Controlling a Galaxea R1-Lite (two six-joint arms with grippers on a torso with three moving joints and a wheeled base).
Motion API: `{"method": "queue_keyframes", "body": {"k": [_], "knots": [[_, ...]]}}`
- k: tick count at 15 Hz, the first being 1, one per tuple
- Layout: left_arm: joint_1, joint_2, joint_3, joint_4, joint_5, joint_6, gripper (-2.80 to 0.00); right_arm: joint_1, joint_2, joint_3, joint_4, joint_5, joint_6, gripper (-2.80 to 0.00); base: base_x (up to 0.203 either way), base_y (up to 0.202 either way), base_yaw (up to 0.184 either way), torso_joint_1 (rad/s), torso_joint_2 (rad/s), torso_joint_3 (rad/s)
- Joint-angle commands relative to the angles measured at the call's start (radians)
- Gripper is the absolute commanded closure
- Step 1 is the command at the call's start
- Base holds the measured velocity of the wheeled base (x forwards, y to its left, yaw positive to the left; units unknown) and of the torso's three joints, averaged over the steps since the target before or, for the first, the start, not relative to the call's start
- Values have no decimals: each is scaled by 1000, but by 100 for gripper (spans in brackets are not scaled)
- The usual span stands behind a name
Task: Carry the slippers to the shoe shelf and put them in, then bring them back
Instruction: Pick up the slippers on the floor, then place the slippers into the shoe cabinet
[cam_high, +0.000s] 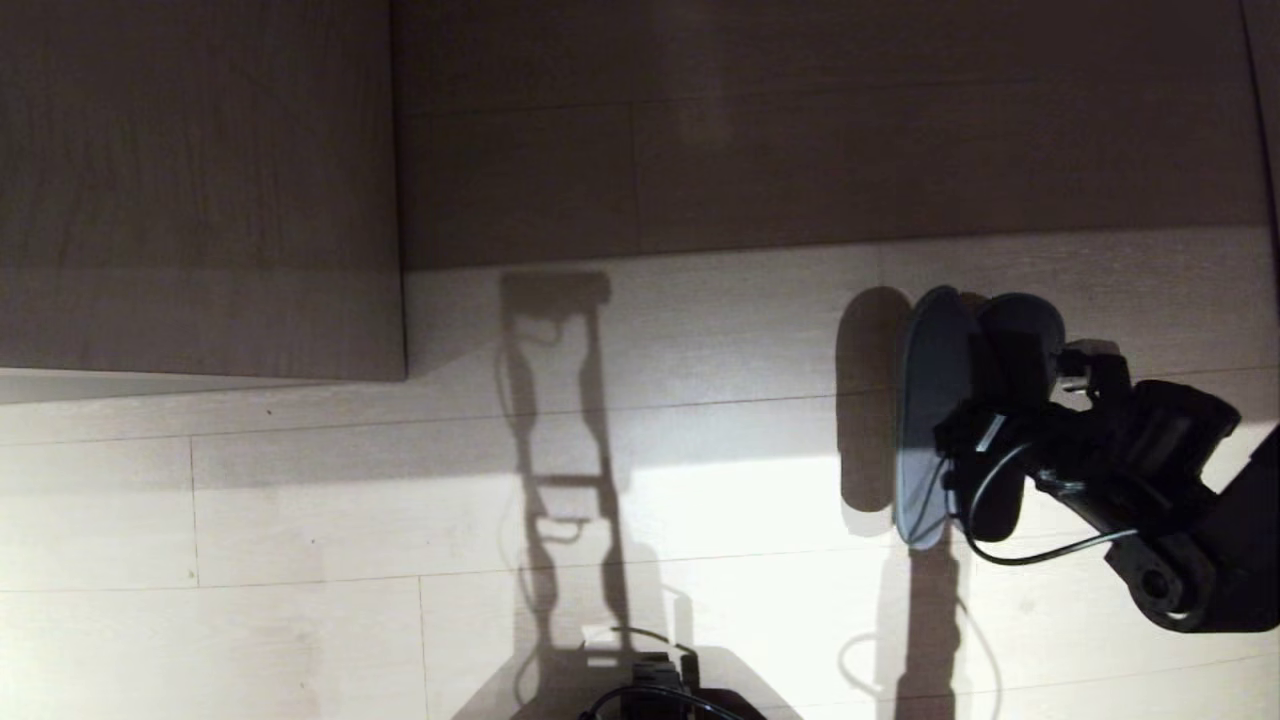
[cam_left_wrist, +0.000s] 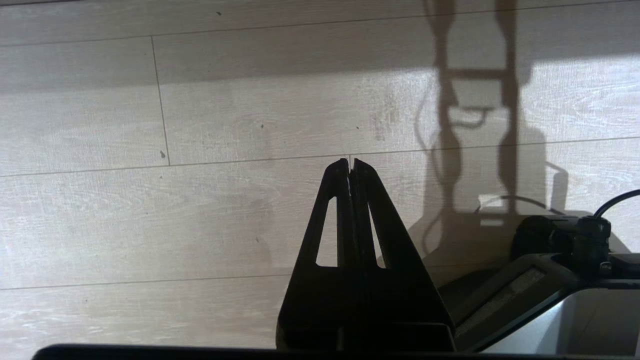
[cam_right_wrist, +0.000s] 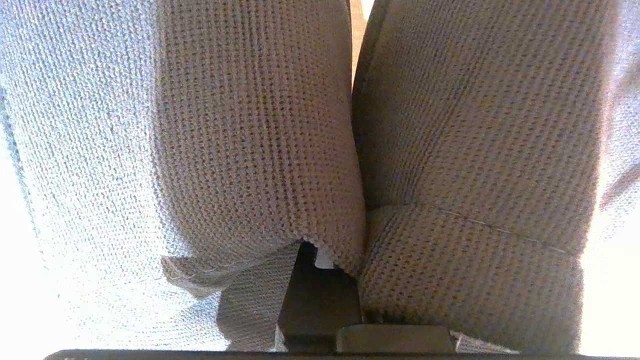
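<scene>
The slippers (cam_high: 925, 400) hang on edge at the right of the head view, pressed together as a pair, one light grey-blue sole facing left. They cast a shadow on the floor beside them. My right gripper (cam_high: 985, 425) is shut on them from the right, its fingers buried between the straps. In the right wrist view the woven fabric of the slippers (cam_right_wrist: 250, 125) fills the picture and one dark finger (cam_right_wrist: 320, 295) shows between the two. My left gripper (cam_left_wrist: 350, 162) is shut on nothing, parked above bare floor. The shoe shelf is out of view.
Pale plank floor (cam_high: 300, 520) lies below me, with a bright sunlit patch. A grey-beige wood-grain furniture block (cam_high: 200, 180) stands at the upper left, and the floor along the back lies in shadow. My base (cam_left_wrist: 550, 300) shows beside the left gripper.
</scene>
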Motion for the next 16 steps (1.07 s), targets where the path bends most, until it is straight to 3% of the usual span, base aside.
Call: {"method": "queue_keyframes", "body": {"k": [1, 8, 16], "knots": [[0, -1, -1, -1, 0, 0, 0, 0, -167, 108, -8, 10, 1, 0, 0, 0, 0, 0, 0, 0], [1, -1, 0, 0, 0, 0, 0, 7, -592, 540, -5, 73, 2, 0, 0, 0, 0, 0, 0, 0], [1, -1, 0, -1, 0, 0, 0, 47, -1130, 550, 409, 54, -10, 0, 0, 0, 0, 0, 0, 0]]}}
